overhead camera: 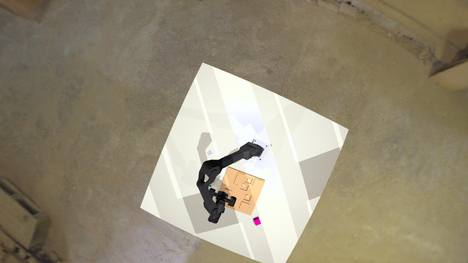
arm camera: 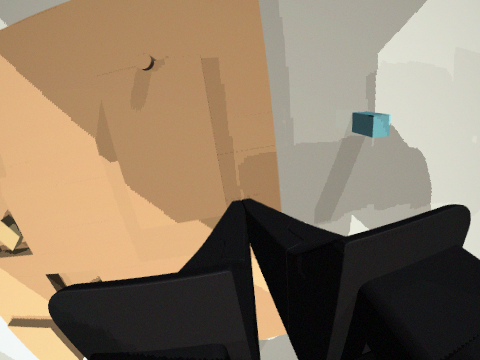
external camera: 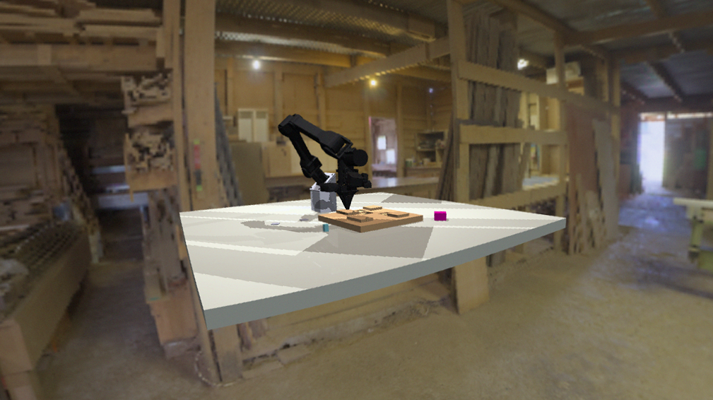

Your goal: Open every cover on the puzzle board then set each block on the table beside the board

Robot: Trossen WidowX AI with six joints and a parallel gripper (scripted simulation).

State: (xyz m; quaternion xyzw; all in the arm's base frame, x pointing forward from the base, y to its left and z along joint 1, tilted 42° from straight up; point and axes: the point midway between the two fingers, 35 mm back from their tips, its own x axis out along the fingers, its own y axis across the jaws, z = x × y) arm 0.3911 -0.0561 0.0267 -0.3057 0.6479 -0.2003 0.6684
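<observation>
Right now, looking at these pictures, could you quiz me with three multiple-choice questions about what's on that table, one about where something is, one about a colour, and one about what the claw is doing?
1. Where is the claw?
A. Over the puzzle board's edge
B. Above the magenta block
C. Off the table

2. What colour is the small block lying on the table in the wrist view?
A. Red
B. Teal
C. Yellow

3. How do the claw's fingers stand?
A. Wide open
B. Shut on a block
C. Shut, holding nothing

Answers:
1. A: from above, it hangs over the edge of the puzzle board, apart from the magenta block.
2. B: the teal block lies on the white table beside the board.
3. C: the fingertips meet with nothing between them.
</observation>
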